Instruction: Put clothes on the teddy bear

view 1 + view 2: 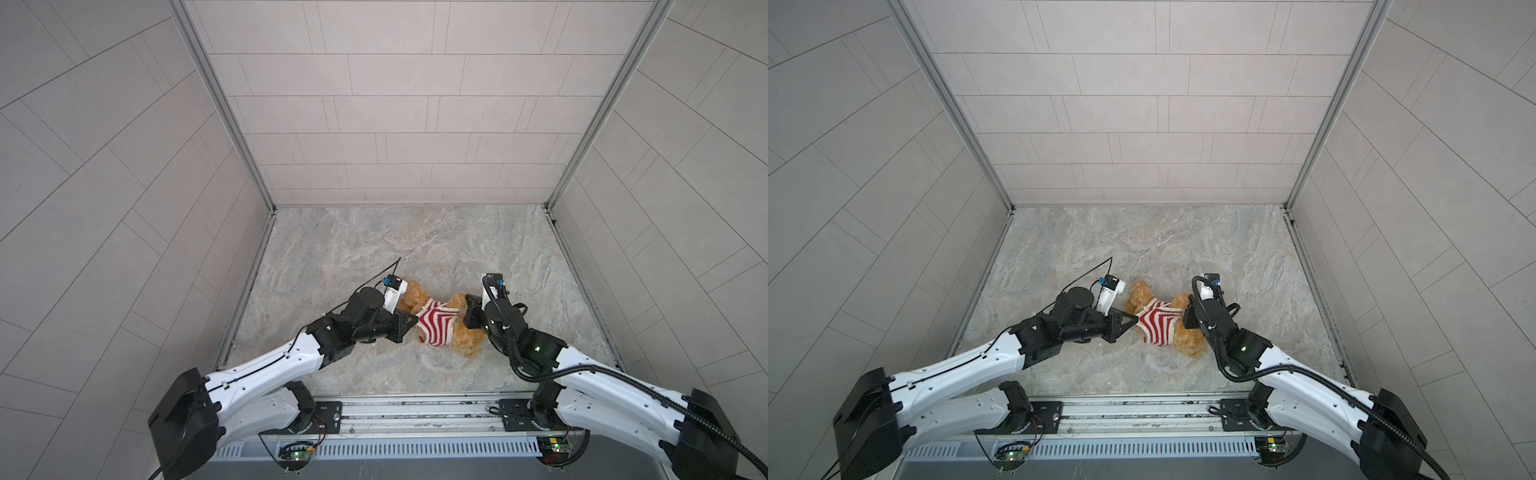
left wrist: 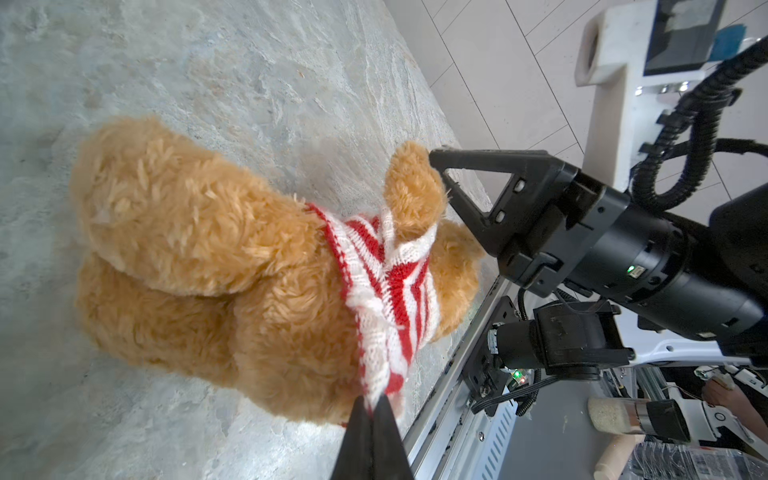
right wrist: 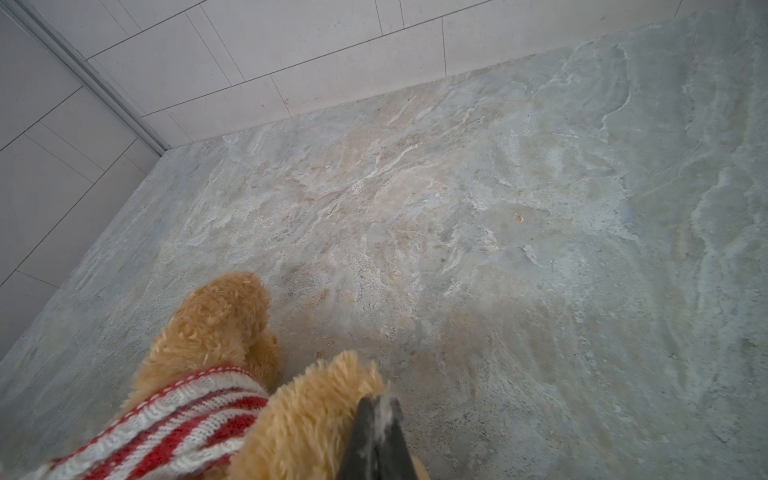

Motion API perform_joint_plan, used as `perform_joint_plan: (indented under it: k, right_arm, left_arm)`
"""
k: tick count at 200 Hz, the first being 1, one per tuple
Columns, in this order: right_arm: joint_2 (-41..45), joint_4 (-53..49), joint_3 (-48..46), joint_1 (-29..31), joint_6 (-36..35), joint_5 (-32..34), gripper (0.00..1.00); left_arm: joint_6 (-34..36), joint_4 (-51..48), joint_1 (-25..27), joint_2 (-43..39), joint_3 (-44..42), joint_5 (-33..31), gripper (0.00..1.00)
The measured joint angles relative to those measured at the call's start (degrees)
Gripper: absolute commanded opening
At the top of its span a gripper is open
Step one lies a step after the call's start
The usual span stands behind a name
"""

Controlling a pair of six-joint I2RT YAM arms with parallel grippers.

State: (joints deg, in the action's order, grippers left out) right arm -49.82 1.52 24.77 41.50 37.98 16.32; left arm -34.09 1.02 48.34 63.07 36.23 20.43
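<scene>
Pale tiled walls [image 1: 395,104] box in a marbled stone tabletop [image 1: 374,249]. The teddy bear [image 1: 467,338] lies on it between both arms. It wears a red-and-white striped knitted sweater [image 1: 436,328] bunched round its torso, with one limb poking through an armhole. On one side of the bear the left gripper [image 2: 374,405] pinches the sweater's hem, probably to tug the knit down the body. On the bear's opposite side the right gripper [image 3: 379,405] has its tips pressed together against a furry limb, seemingly steadying it. Whether it nips fur is unclear.
</scene>
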Motion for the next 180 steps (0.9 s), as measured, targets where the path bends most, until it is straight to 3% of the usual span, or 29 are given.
perform_joint_plan:
  k: [43, 83, 126, 180]
  right_arm:
    - [4.94, -5.01, 0.00, -2.71, -2.45, -2.40, 0.42]
    - [14.49, -15.19, 0.85, -1.25, -4.13, -5.64, 0.61]
    - [16.81, -21.92, 2.40, 4.70, -5.07, -9.94, 0.66]
    - [10.19, -24.68, 2.56, 8.28, -6.12, -8.92, 0.65]
  left_arm:
    - [0.07, 3.41, -2.01, 8.59, 2.12, 0.57, 0.00]
    - [0.02, 6.54, -3.39, 13.20, 3.37, 1.92, 0.00]
    - [0.02, 7.76, -3.61, 15.78, 5.49, 2.32, 0.00]
    - [0.07, 8.20, -3.98, 18.86, 8.22, 2.36, 0.00]
